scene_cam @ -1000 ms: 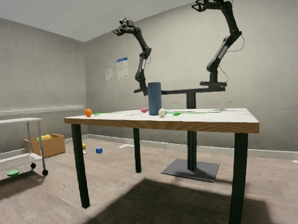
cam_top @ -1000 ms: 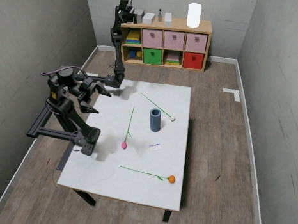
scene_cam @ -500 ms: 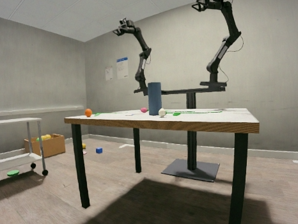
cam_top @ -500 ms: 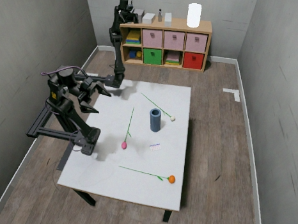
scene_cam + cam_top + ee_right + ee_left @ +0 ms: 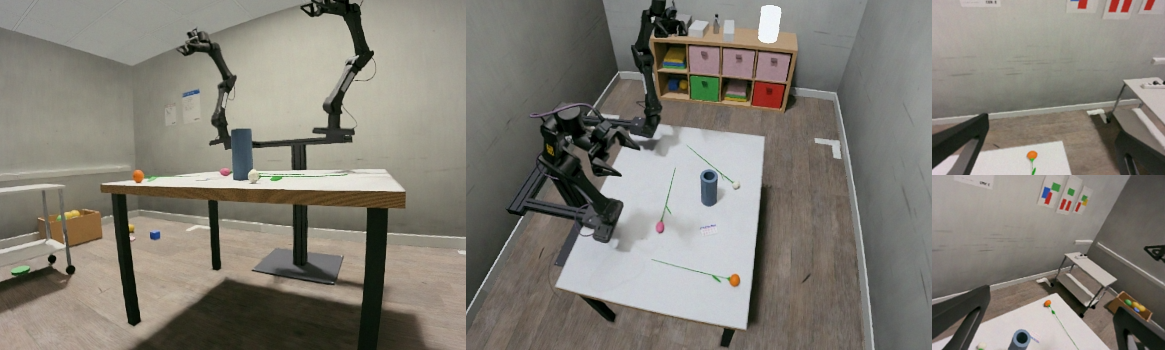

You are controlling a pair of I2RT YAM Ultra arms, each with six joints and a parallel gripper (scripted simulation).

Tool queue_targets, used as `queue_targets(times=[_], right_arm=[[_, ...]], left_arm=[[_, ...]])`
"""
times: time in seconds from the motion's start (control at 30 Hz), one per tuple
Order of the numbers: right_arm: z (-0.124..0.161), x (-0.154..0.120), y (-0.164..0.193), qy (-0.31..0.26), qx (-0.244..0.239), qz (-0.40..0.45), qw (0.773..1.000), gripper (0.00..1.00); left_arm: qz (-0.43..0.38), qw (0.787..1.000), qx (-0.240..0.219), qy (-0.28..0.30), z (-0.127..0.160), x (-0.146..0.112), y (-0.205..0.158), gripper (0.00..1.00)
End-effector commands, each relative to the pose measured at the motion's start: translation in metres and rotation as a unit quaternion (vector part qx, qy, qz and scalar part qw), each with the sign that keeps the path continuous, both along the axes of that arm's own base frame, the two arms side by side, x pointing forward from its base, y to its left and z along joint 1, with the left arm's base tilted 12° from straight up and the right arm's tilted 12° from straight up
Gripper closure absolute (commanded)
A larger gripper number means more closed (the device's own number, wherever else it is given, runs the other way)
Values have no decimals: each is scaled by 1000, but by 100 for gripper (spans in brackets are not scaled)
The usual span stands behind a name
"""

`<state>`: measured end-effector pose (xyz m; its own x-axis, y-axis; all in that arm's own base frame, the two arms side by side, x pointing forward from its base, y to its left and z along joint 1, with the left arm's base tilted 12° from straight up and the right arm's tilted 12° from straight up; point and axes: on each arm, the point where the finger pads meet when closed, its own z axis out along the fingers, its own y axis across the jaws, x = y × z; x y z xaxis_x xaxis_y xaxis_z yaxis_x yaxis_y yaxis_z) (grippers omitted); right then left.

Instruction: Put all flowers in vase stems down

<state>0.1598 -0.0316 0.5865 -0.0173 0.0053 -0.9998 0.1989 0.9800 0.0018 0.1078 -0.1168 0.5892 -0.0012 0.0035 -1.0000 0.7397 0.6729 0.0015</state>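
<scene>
A blue cylindrical vase point(image 5: 709, 192) point(image 5: 242, 157) point(image 5: 1016, 345) stands upright on the table, with no flower visible in it. An orange flower point(image 5: 735, 280) point(image 5: 138, 176) point(image 5: 1047, 303) point(image 5: 1032, 155), a pink flower point(image 5: 660, 227) point(image 5: 225, 172) and a white flower point(image 5: 736, 185) point(image 5: 253, 176) point(image 5: 980, 346) lie on the tabletop. The white one is close beside the vase; its stem runs towards the far edge in the top view. My left gripper point(image 5: 303, 10) point(image 5: 1053, 301) and right gripper point(image 5: 629, 162) point(image 5: 181, 51) point(image 5: 1052, 124) are open and empty, raised high above the table, away from the flowers.
The white table point(image 5: 691, 305) point(image 5: 320, 196) carries a small printed card point(image 5: 709, 230) point(image 5: 1035, 337) near the vase. A cube shelf point(image 5: 723, 70) stands beyond the table's far end in the top view. A white trolley point(image 5: 1090, 269) stands off the opposite end.
</scene>
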Motion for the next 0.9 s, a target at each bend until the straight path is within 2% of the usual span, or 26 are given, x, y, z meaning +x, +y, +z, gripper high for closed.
queue_targets(times=[0.0, 0.33, 0.43, 0.67, 0.87], right_arm=[[12, -15, 7, -25, -8, 11, 1000, 0], [12, -14, 9, -25, -8, 19, 999, 0], [12, -15, 9, -25, -8, 18, 1000, 0], [12, -14, 13, -25, -7, 31, 999, 0], [12, -14, 14, -25, -7, 37, 999, 0]], left_arm=[[33, 999, -6, -1, 4, 3, 11, 0], [142, 990, -6, -2, 4, 23, 38, 0], [154, 988, -6, -2, 4, 25, 41, 0], [250, 968, -6, -3, 4, 37, 68, 0], [336, 942, -6, -3, 4, 44, 95, 0]])
